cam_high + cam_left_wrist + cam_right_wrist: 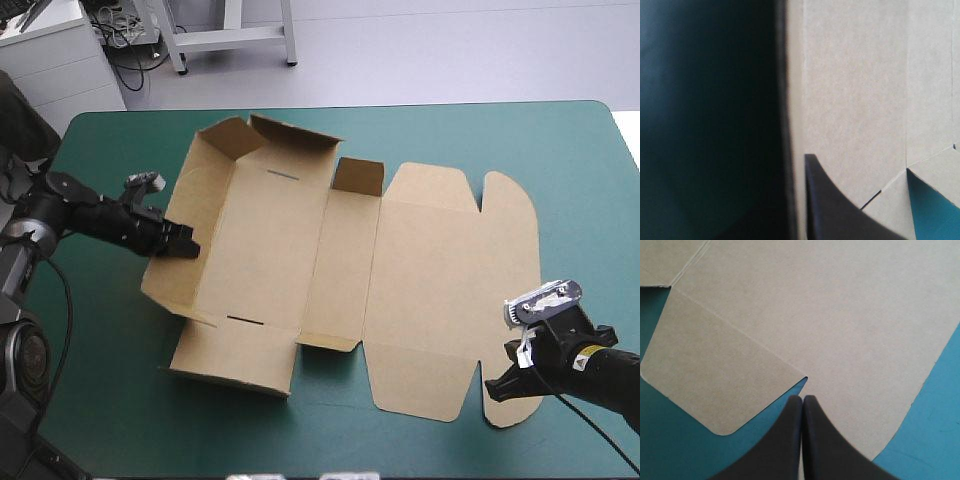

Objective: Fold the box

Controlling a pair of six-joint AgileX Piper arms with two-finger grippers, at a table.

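Brown board box (270,250), prob. light, stiff, best taken by wall edges: L gripper (185,245) pinched on left wall (170,200), R gripper (802,400) closed, empty, by lid flap (715,375).

High camera sat above and behind, facing forward and down over the whole bench (580,160), left wrist camera hard against the raised left wall (195,190) of the box (270,250), right wrist camera close over a rounded lid flap (715,380), both spots also in the high view.
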